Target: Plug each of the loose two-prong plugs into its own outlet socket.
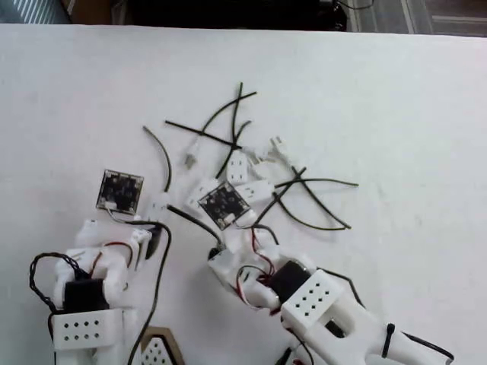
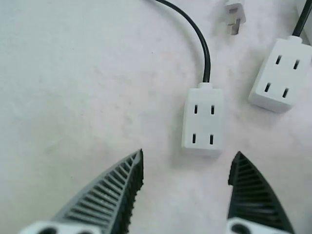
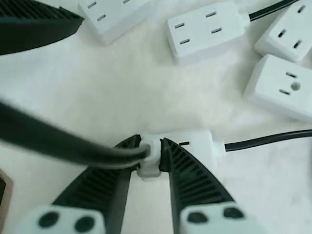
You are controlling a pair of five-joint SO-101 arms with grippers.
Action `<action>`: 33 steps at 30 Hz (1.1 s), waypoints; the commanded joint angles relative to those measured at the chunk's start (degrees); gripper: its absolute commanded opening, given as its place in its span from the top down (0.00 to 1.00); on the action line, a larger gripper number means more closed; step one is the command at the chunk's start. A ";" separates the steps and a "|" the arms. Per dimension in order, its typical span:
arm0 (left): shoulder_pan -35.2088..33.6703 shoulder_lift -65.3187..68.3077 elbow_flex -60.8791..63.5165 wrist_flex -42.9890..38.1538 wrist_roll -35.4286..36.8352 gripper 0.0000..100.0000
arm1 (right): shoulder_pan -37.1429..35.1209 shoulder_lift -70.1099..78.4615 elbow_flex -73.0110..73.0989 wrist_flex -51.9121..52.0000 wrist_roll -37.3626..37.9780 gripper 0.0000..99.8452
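The left claw hangs wide open over the white table and holds nothing. Just ahead of its tips lies the near socket block, two pairs of slots facing up, with its black cord curving away. Farther out from that claw lie a far socket block and a loose two-prong plug.

The right claw is clamped tight on a white plug, which butts against a corded socket. Whether the prongs are seated cannot be told. Beyond this claw rest a two-pair outlet and a three-hole outlet.
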 commanded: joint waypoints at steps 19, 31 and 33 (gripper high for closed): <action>-0.75 -0.66 -0.35 -0.44 -0.53 0.72 | 1.98 -0.13 1.14 1.98 11.34 0.98; -0.75 -0.66 -0.35 -0.26 -0.53 0.72 | 1.98 -0.48 1.32 -4.53 11.08 0.98; -0.75 -0.66 -0.35 -0.26 -0.53 0.72 | 1.98 -0.57 2.11 -4.53 11.08 0.98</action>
